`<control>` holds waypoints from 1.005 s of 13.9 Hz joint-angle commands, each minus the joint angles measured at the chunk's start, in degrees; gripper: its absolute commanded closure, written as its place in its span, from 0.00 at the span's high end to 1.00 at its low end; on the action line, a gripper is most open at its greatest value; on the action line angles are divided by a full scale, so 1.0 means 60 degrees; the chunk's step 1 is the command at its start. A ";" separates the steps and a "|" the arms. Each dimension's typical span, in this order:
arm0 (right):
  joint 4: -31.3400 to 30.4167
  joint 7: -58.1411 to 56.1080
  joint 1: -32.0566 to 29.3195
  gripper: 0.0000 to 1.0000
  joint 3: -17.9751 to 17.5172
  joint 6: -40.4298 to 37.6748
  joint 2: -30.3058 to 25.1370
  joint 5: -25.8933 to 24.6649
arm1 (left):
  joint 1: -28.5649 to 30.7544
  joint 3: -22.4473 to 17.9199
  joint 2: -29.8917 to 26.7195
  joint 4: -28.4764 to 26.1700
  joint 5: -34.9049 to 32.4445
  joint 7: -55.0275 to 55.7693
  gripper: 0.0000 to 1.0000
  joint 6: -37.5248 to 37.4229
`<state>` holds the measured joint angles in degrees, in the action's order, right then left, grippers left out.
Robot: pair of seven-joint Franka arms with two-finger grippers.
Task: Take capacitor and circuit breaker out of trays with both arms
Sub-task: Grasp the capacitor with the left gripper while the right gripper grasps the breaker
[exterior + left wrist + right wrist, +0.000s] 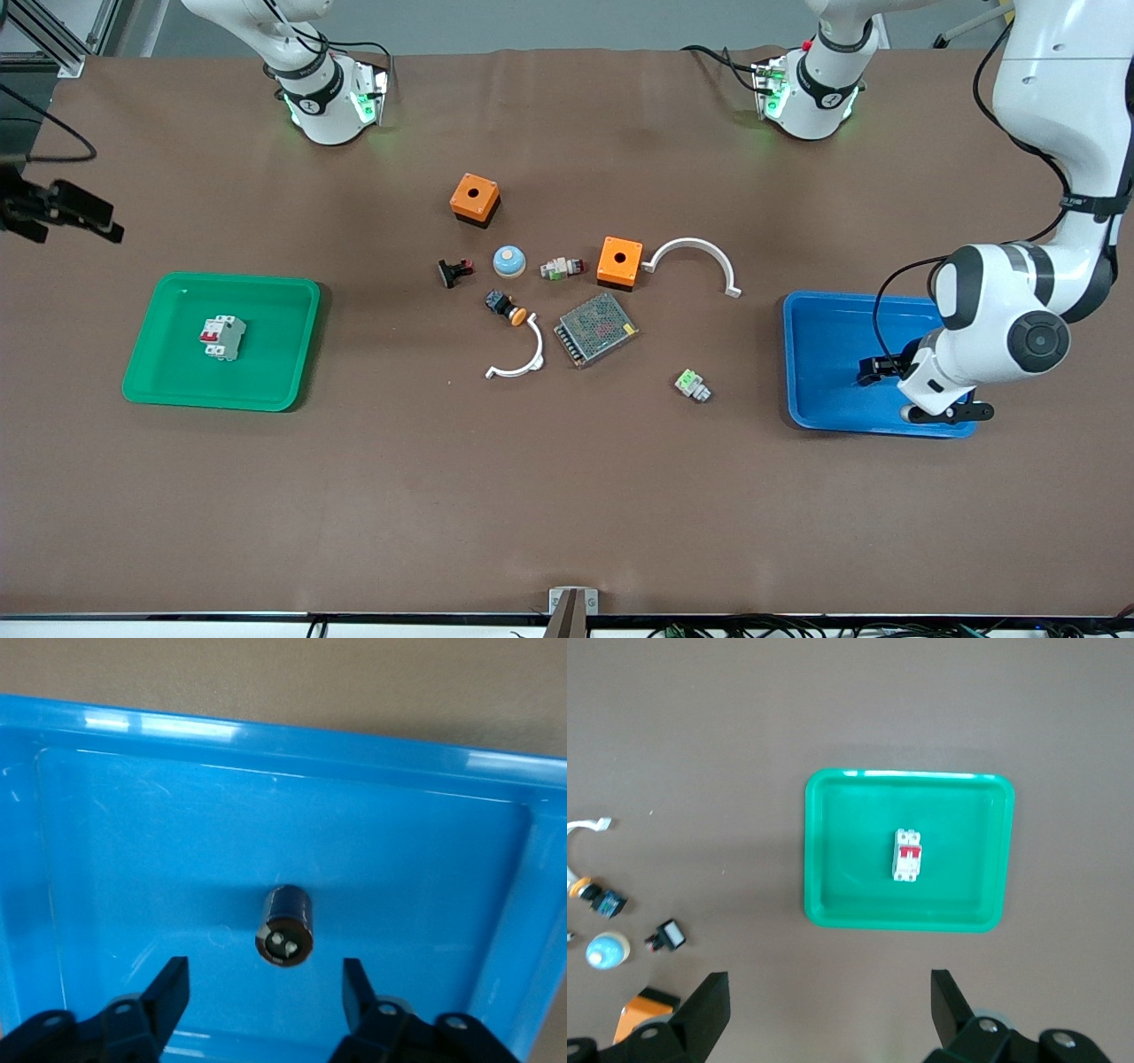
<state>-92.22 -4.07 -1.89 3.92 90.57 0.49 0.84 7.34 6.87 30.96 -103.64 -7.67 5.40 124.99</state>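
Two trays sit at opposite ends of the table, and each holds one part to be lifted out. At the left arm's end, the left gripper (266,992) is above the blue tray (819,354); its wrist view shows the capacitor (285,926) standing on the tray floor, terminal end toward the camera, lined up with the gap between the two fingers (168,992) though not yet between them. Those fingers stand partly apart with clear space on either side of the little cylinder, so nothing is gripped — by my reckoning this is the final approach before the squeeze, the fingers placed to straddle it and catch its round sides. Because it stands on end, it could tip over if one finger reaches it first. At the right arm's end, the circuit breaker (221,338) lies flat in the middle of the green tray (159,354), red levers showing, untouched. The right gripper (831,1001) hangs well above the table, spread wide and empty, looking down on that tray from a spot off to one side of it; I would judge that arm to be on its way to the tray. Between the trays lies a cluster of loose parts, among them a mesh power-supply box (596,330) and two orange boxes (475,197).
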 commanded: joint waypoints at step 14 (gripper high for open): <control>-0.4766 -0.0317 -0.1326 1.00 -0.0009 0.7252 0.2350 0.0110 | 0.0183 0.0012 0.0772 0.0032 -0.0305 0.0097 0.51 0.0907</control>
<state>-113.87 -5.16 -9.14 4.44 128.28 16.99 0.92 7.82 6.76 35.42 -103.57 -8.25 5.47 129.88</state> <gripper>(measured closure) 0.000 0.419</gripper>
